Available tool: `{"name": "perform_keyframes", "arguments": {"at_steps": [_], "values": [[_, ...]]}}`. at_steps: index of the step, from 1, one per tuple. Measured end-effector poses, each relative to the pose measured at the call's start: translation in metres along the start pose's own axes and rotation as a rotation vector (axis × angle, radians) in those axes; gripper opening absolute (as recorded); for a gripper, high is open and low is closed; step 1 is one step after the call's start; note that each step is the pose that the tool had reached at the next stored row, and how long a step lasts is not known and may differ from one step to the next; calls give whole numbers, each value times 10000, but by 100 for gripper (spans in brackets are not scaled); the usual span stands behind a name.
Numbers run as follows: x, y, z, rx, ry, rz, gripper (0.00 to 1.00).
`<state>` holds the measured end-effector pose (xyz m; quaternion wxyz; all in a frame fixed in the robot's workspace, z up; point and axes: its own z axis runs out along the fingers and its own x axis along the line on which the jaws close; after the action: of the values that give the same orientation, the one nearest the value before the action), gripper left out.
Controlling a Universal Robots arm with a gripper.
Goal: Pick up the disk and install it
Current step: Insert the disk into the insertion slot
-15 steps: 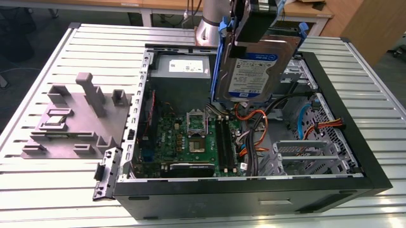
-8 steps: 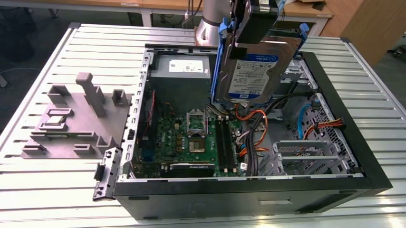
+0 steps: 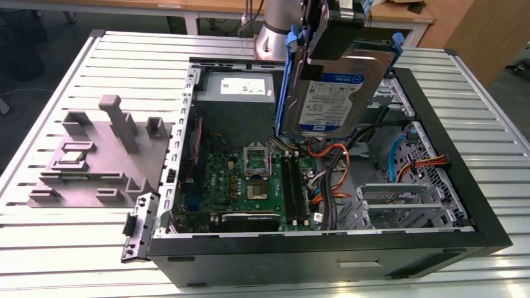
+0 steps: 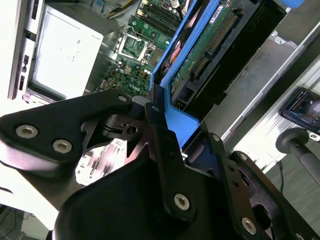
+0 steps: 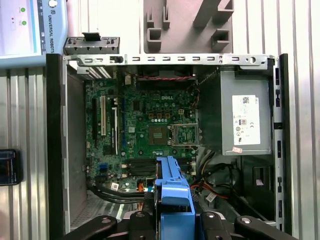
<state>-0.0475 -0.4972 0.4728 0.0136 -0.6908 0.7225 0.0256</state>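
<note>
The gripper (image 3: 336,28), built of black angular metal links, has its fingers (image 4: 165,150) clamped on the blue plastic carrier rim of the disk (image 3: 336,93). This is a flat silver-grey rectangular slab with a glossy white-and-blue label. The disk hangs on edge, label towards the exterior camera, in the air over the open black steel computer case (image 3: 472,205), above the orange cables (image 3: 336,155), beside the green motherboard (image 5: 150,120) and not seated in any bay. The case, with its matt grey power supply box (image 5: 245,120), lies on a ribbed white slatted table (image 3: 83,248) next to a grey moulded fixture (image 3: 99,155) of blocky posts.
</note>
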Motion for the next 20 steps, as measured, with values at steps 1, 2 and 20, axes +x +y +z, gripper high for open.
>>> {"name": "perform_keyframes", "arguments": {"at_steps": [1,2,20], "values": [[28,-1,0,0,-1,0,37],[58,-3,0,1,-2,0,37],[238,-211,10,-1,1,-15,37]]}}
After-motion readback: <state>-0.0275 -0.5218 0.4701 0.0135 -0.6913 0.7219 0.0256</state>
